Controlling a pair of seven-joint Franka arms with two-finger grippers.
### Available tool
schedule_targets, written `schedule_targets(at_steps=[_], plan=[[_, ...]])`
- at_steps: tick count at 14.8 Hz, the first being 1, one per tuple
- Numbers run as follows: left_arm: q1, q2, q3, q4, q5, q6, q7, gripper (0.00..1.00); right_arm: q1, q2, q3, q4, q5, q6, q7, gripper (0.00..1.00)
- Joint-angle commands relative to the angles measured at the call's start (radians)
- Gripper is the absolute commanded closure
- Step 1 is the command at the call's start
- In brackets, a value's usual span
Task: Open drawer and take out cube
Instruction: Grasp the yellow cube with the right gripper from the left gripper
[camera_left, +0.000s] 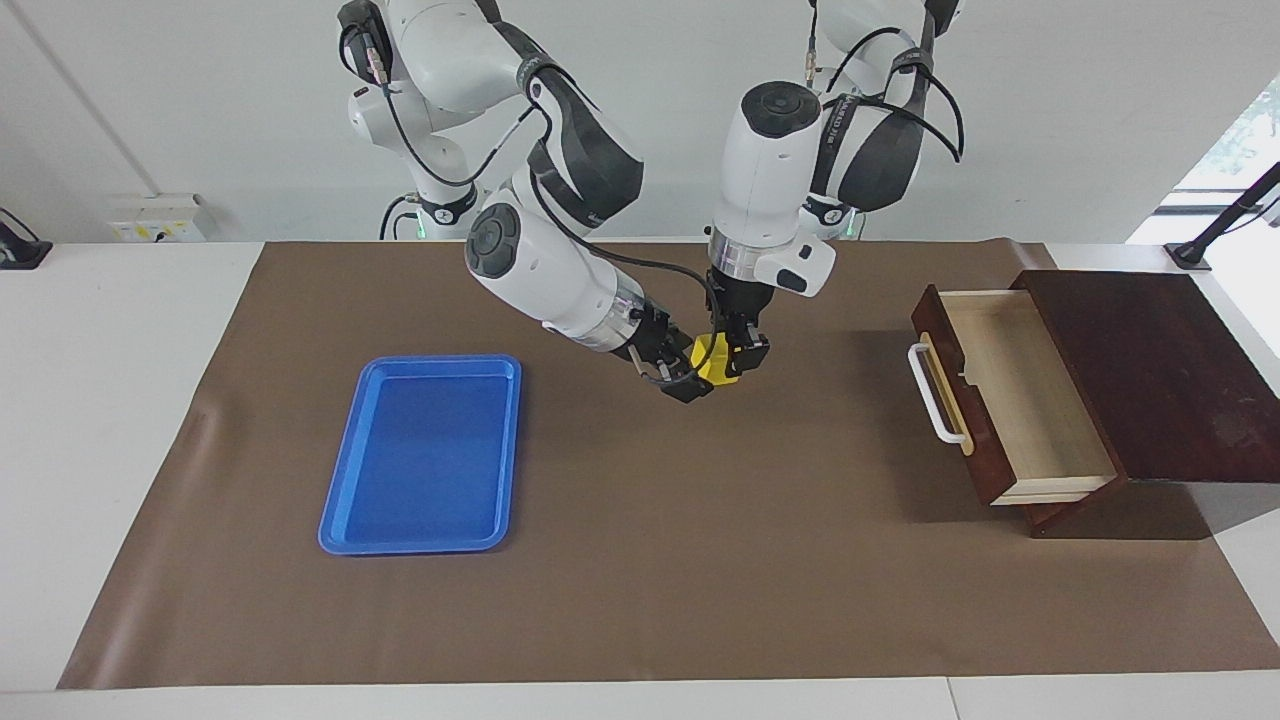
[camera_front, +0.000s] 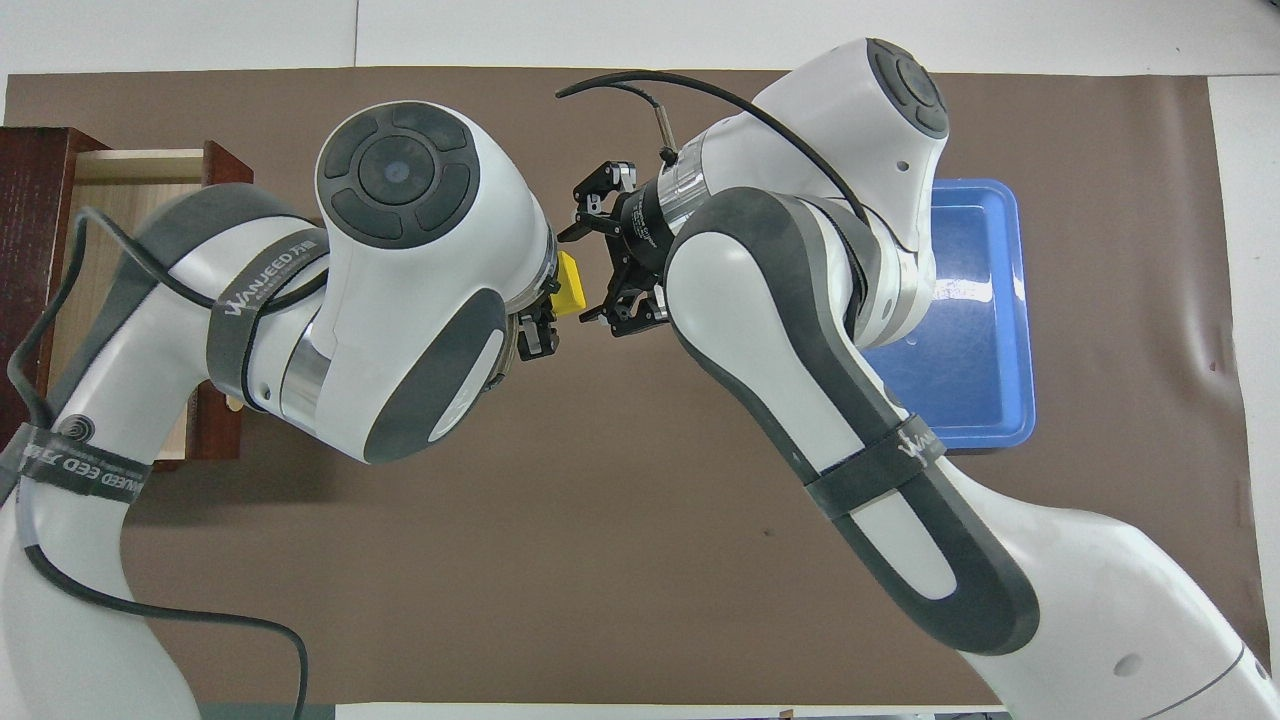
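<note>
The yellow cube (camera_left: 711, 361) hangs in the air over the middle of the brown mat, between my two grippers. My left gripper (camera_left: 738, 364) points down from above and is shut on the cube. My right gripper (camera_left: 689, 377) comes in slanted from the blue tray's end, open, with its fingers spread close around the cube. In the overhead view the cube (camera_front: 570, 283) shows between the left gripper (camera_front: 545, 312) and the right gripper (camera_front: 600, 262). The drawer (camera_left: 1020, 400) is pulled out of its dark wooden box at the left arm's end, and its pale interior shows nothing inside. It also shows in the overhead view (camera_front: 130, 170).
A flat blue tray (camera_left: 424, 452) lies on the mat toward the right arm's end, with nothing in it. The dark wooden box (camera_left: 1160, 370) stands at the left arm's end, its drawer's white bar handle (camera_left: 930, 395) facing the table's middle.
</note>
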Motion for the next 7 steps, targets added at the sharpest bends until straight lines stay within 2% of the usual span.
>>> schedule_targets(at_steps=[1, 4, 6, 7], plan=[[-0.014, 0.001, 0.013, 0.004, 0.000, 0.009, -0.008, 1.00, 0.008, 0.017, 0.000, 0.036, -0.023, -0.018, 0.043, 0.19], [-0.014, 0.001, 0.013, 0.002, 0.000, 0.009, -0.008, 1.00, 0.017, 0.017, 0.000, 0.034, -0.024, -0.016, 0.052, 0.20], [-0.014, 0.001, 0.013, 0.002, 0.000, 0.009, -0.008, 1.00, 0.017, 0.017, -0.001, 0.034, -0.029, -0.015, 0.052, 0.30], [-0.014, 0.001, 0.015, 0.002, -0.002, 0.009, -0.008, 1.00, 0.018, 0.017, 0.000, 0.034, -0.038, -0.015, 0.052, 0.39]])
